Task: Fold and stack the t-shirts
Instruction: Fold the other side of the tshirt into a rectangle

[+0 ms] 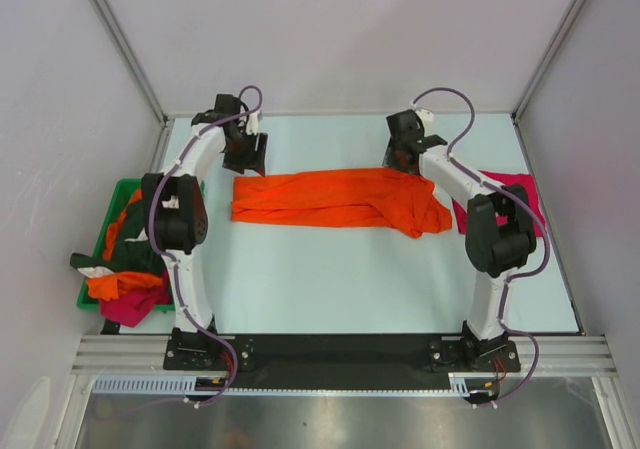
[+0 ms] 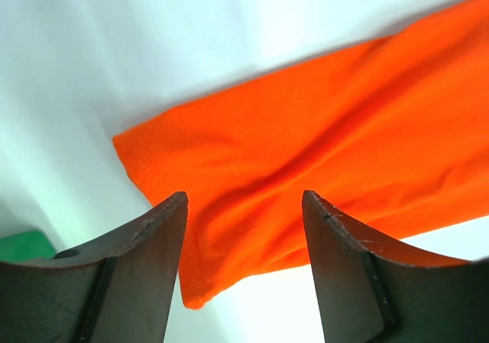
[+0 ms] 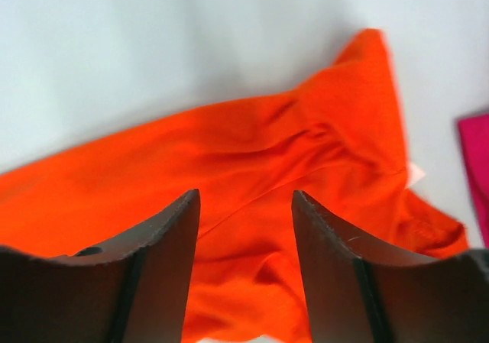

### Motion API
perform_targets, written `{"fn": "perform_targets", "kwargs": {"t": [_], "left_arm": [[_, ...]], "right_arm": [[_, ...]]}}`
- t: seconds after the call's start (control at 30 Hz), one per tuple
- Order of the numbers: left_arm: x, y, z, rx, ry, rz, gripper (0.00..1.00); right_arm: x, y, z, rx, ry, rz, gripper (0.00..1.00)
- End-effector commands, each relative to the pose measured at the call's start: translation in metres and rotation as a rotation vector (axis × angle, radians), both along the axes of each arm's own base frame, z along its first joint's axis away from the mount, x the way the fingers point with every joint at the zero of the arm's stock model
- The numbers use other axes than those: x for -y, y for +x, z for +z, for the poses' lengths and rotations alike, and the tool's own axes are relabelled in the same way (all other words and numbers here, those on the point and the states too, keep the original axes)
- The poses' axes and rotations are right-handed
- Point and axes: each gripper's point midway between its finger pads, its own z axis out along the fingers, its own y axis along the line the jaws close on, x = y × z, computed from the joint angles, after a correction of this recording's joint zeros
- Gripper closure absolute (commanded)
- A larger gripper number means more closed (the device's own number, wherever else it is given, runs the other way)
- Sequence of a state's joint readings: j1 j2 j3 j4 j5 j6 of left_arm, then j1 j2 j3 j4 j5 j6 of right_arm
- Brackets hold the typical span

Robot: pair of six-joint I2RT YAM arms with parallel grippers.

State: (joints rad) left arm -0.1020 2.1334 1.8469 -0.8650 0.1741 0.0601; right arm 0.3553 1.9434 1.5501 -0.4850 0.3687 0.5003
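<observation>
A bright orange t-shirt [image 1: 335, 199] lies folded lengthwise in a long strip across the middle of the table. My left gripper [image 1: 246, 154] hovers open and empty above its left end; the hemmed corner shows in the left wrist view [image 2: 306, 152]. My right gripper [image 1: 400, 157] hovers open and empty above its rumpled right end, which shows in the right wrist view [image 3: 252, 167]. A magenta-red t-shirt [image 1: 510, 194] lies at the right edge, partly behind the right arm; a sliver shows in the right wrist view [image 3: 475, 160].
A green plastic bin [image 1: 110, 259] at the left edge holds several crumpled shirts, orange, dark green and magenta, spilling over its rim. Grey walls enclose the table on three sides. The arm bases stand at the near edge.
</observation>
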Motion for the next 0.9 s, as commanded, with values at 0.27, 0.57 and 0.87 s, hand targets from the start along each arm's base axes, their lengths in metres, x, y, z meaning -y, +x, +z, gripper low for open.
{"fn": "perform_targets", "kwargs": {"t": [0.27, 0.57, 0.87], "left_arm": [[0.012, -0.027, -0.018, -0.061, -0.038, -0.047, 0.37], [0.010, -0.038, -0.026, -0.077, -0.022, -0.059, 0.37], [0.009, -0.043, -0.029, -0.083, -0.020, -0.069, 0.38]], "right_arm": [[-0.030, -0.029, -0.018, -0.022, -0.037, 0.017, 0.58], [-0.035, -0.031, -0.051, -0.093, -0.079, 0.028, 0.57], [-0.052, -0.054, -0.042, -0.074, -0.083, 0.059, 0.61]]}}
